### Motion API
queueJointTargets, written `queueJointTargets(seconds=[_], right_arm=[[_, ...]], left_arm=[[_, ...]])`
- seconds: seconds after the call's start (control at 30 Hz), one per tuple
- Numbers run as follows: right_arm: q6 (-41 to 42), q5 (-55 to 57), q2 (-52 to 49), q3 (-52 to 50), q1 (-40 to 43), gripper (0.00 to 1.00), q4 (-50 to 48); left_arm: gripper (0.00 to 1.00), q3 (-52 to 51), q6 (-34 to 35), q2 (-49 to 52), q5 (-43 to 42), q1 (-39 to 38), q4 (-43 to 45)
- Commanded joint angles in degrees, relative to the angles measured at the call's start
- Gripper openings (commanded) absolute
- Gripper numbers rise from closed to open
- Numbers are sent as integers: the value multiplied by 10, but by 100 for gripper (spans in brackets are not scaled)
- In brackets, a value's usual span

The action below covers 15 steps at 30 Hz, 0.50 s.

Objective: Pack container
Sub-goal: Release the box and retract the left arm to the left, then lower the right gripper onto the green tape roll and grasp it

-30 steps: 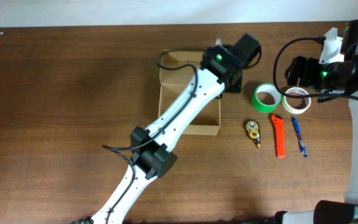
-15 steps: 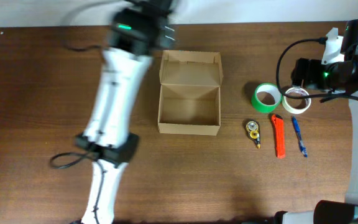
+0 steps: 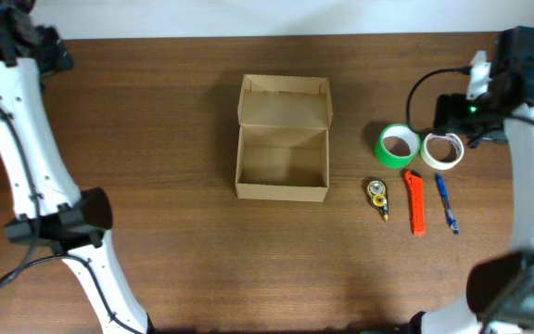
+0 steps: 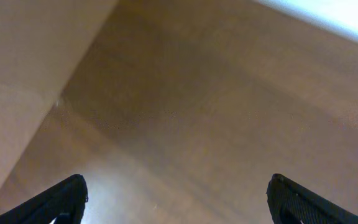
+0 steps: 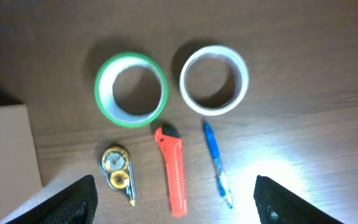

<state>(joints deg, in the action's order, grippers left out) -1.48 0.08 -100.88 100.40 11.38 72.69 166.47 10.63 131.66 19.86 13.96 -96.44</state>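
Observation:
The container [image 3: 282,153], a plain brown cardboard box, sits mid-table with its hinged lid [image 3: 284,100] folded back and its inside bare. Only its corner [image 5: 5,155] shows in the right wrist view. My right gripper [image 5: 176,208] hovers open above a green tape roll [image 5: 131,89], a white tape roll [image 5: 214,79], an orange utility knife [image 5: 174,170], a blue pen [image 5: 217,163] and a correction-tape dispenser [image 5: 118,171], holding nothing. My left gripper [image 4: 176,205] is open over bare wood near the table's far left edge, well away from the box.
In the overhead view the tape rolls [image 3: 398,146], knife [image 3: 415,202], pen [image 3: 446,202] and dispenser [image 3: 376,195] lie in a cluster right of the box. The left arm [image 3: 26,139] runs down the left side. The right arm [image 3: 527,176] stands along the right edge.
The left arm has swung from above the box's lid out to the far left corner. The right arm has lowered slightly over the tape rolls.

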Motion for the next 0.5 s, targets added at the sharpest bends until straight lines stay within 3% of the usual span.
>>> queueJointTargets(seconds=[0.0, 0.23, 0.47], right_arm=[[7, -30, -51, 14, 2, 82, 16], [9, -106, -123, 31, -26, 82, 9], [24, -102, -165, 33, -87, 83, -39]], left_arm=[[98, -71, -41, -8, -46, 31, -2], [100, -180, -43, -8, -16, 89, 10], [100, -221, -43, -8, -17, 105, 15]])
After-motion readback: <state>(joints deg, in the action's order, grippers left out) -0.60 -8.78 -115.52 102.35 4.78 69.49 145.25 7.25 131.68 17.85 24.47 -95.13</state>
